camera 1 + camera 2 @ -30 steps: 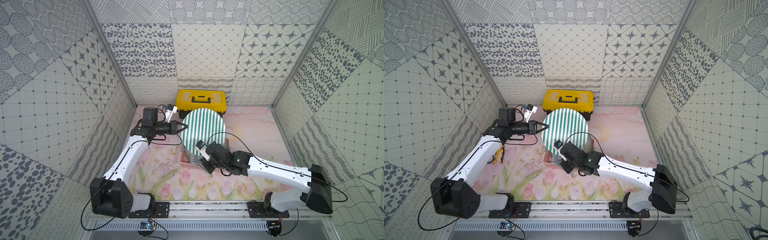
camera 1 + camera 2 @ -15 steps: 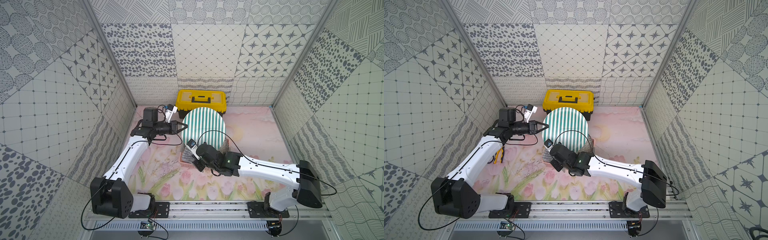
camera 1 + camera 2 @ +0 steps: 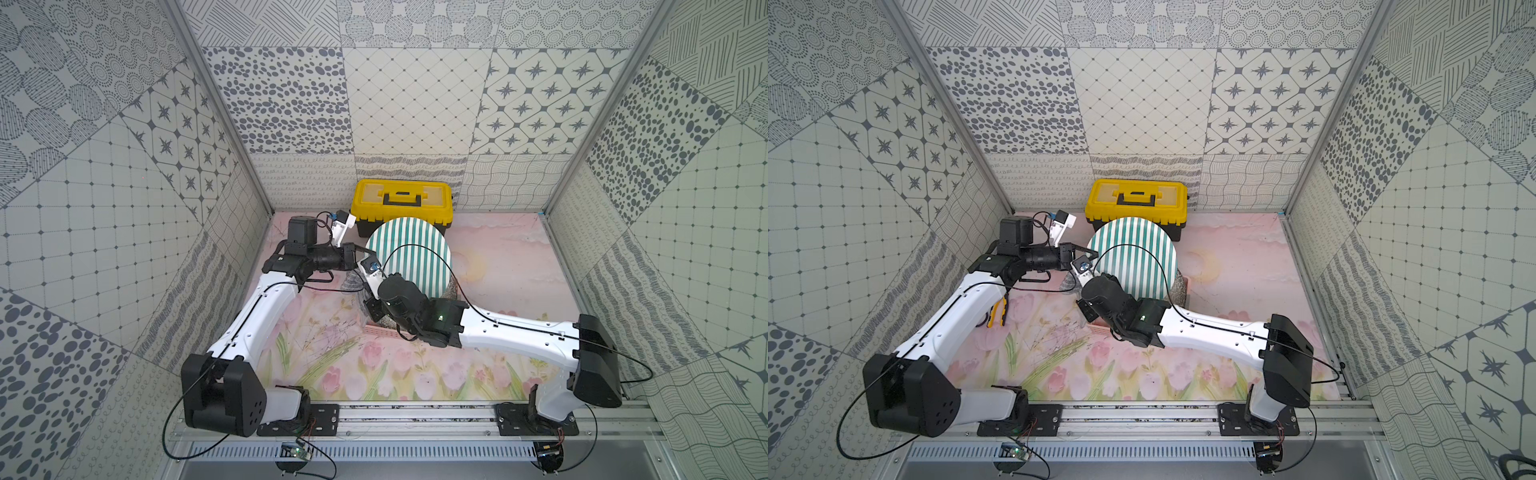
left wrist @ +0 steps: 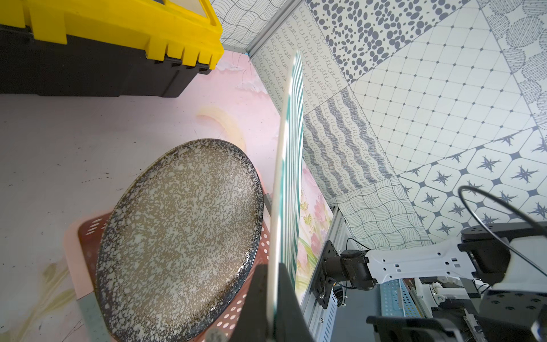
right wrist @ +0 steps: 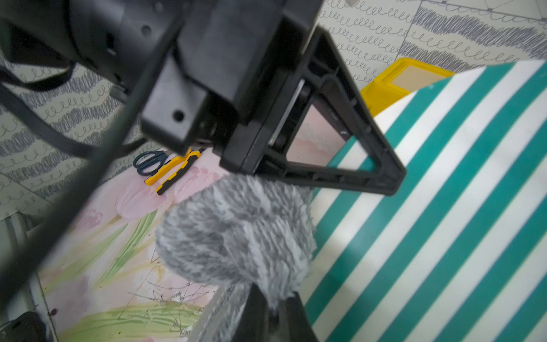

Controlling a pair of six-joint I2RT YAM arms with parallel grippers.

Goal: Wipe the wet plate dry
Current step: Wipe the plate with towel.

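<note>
The plate [image 3: 409, 253] is round with green and white stripes and is held up on edge above the table; both top views show it [image 3: 1133, 249]. My left gripper [image 4: 273, 272] is shut on its rim [image 4: 288, 165], at the plate's left edge [image 3: 360, 259]. My right gripper [image 5: 273, 302] is shut on a fluffy grey cloth [image 5: 236, 231]. The cloth lies against the striped face [image 5: 444, 207], right beside the left gripper's black finger [image 5: 340, 142]. The right arm's wrist [image 3: 399, 291] covers the plate's lower left part in the top views.
A yellow and black toolbox [image 3: 401, 199] stands at the back wall behind the plate. A speckled grey plate [image 4: 177, 231] leans in a red perforated rack [image 4: 88, 225] under the held plate. Scissors [image 5: 148, 161] and yellow-handled pliers [image 5: 174, 168] lie by the left wall.
My right gripper has carried the cloth leftward across the plate's lower face to its left edge, close to the left gripper. The left arm and the plate have stayed put.
</note>
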